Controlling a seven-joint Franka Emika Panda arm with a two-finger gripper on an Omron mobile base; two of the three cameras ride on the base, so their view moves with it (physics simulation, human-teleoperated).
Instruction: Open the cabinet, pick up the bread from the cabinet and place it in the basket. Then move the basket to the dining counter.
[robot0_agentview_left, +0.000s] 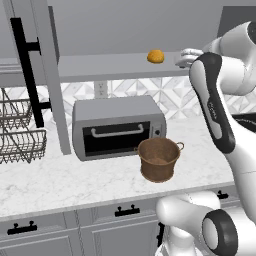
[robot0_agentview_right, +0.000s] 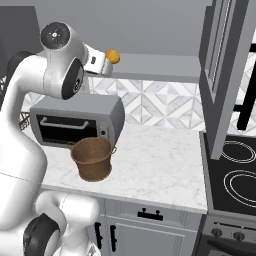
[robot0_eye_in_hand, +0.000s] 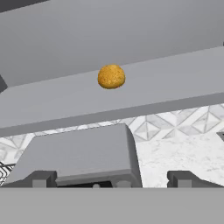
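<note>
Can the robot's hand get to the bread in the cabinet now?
Probably yes. The cabinet doors are swung open, the bread sits alone on the shelf, and the open gripper faces it with nothing between them.

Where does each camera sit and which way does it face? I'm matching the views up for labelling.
Left base view: behind the arm, left; faces the open cabinet, basket; arm at right.
Right base view: behind, right; same counter; arm at left.
Hand view: on the hand, facing the bread; open gripper.
All share the bread.
</note>
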